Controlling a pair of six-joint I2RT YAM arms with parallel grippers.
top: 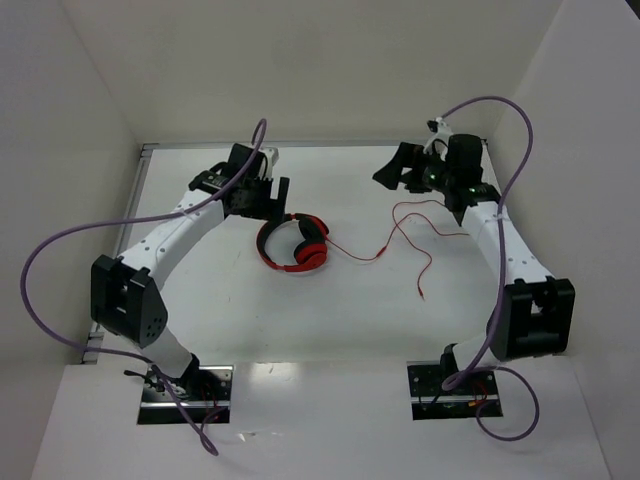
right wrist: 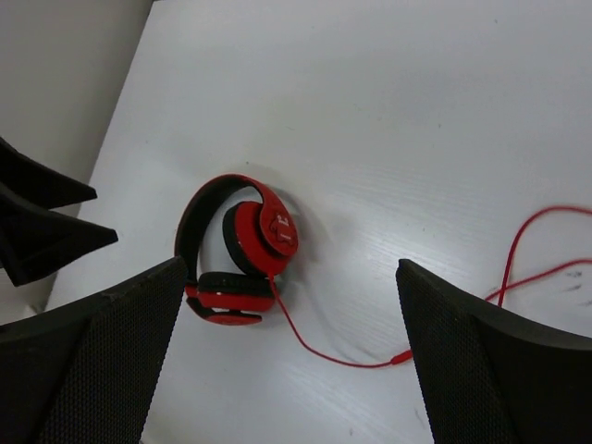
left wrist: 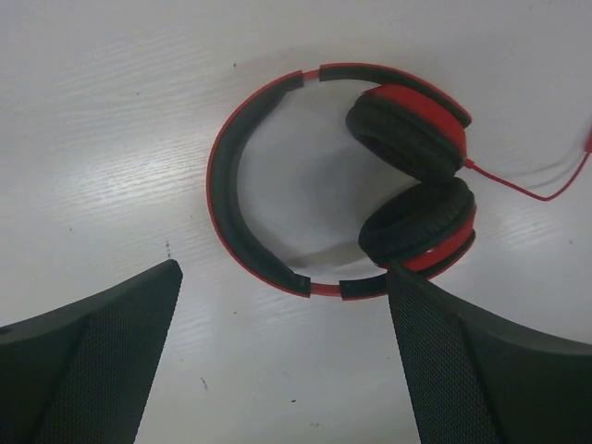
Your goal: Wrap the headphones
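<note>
The red headphones [top: 296, 243] lie flat on the white table, ear cups folded together, black-lined headband curving left. They show close in the left wrist view [left wrist: 277, 185] and farther off in the right wrist view [right wrist: 236, 250]. The thin red cord [top: 400, 235] runs right from a cup, loops across the table and ends near the middle right; it also shows in the right wrist view [right wrist: 351, 356]. My left gripper [top: 262, 200] is open and empty, just behind the headband. My right gripper [top: 398, 168] is open and empty, raised at the far right, apart from the cord.
White walls enclose the table [top: 330, 320] on the left, back and right. Thick purple cables [top: 60, 250] arc off both arms. The left gripper's black fingers [right wrist: 46, 231] show at the left edge of the right wrist view.
</note>
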